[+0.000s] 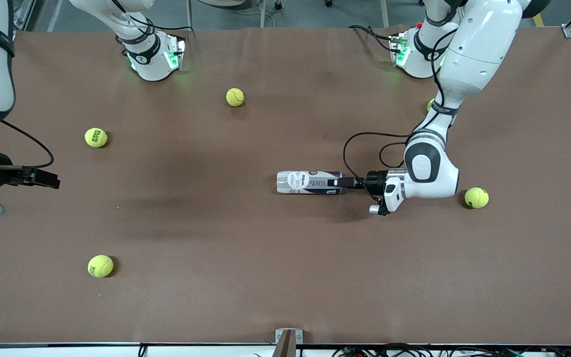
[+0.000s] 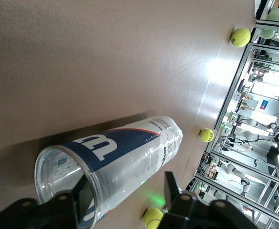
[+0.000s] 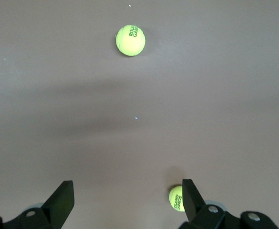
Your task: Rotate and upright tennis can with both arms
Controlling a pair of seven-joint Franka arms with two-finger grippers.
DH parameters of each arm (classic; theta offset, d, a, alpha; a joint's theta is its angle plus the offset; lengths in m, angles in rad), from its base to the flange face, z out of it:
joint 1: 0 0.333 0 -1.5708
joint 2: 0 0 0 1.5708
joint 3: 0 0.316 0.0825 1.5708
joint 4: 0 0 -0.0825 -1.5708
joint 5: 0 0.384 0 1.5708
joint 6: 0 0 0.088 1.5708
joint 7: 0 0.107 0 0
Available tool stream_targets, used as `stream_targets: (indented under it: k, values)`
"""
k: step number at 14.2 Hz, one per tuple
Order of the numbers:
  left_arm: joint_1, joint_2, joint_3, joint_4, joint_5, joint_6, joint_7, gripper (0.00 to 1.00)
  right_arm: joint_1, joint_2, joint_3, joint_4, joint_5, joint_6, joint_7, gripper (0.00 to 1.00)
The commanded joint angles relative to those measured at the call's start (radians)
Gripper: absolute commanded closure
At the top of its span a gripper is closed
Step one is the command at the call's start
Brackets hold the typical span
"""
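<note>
The tennis can (image 1: 309,182) lies on its side on the brown table, a clear tube with a white and navy label. Its open mouth faces the left arm's end of the table. My left gripper (image 1: 347,182) is at that mouth and open. In the left wrist view the can (image 2: 129,152) fills the middle. The left gripper (image 2: 127,200) has one finger inside the mouth, seen through the clear wall, and the other finger (image 2: 175,188) outside, apart from the wall. My right gripper (image 1: 42,177) moves open and empty over bare table at the right arm's end, and also shows in the right wrist view (image 3: 126,188).
Several tennis balls lie scattered on the table: one (image 1: 235,97) near the bases, two (image 1: 96,137) (image 1: 100,266) toward the right arm's end, one (image 1: 476,197) beside the left arm's wrist, and one (image 1: 430,104) partly hidden by the left arm.
</note>
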Motion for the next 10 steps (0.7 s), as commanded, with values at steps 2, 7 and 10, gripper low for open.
stream_targets:
  k: [2, 7, 10]
  values:
    - [-0.018, 0.000, 0.007, 0.011, -0.024, 0.019, 0.025, 0.91, -0.010, -0.007, 0.008, 0.039, -0.013, -0.031, -0.007, 0.00]
    - [-0.020, -0.052, 0.018, 0.039, 0.007, 0.067, -0.038, 1.00, 0.012, -0.018, 0.018, 0.039, 0.001, -0.083, 0.004, 0.00]
    - [-0.018, -0.115, 0.015, 0.080, 0.172, 0.093, -0.231, 1.00, 0.010, -0.053, 0.015, 0.030, 0.008, -0.108, 0.004, 0.00]
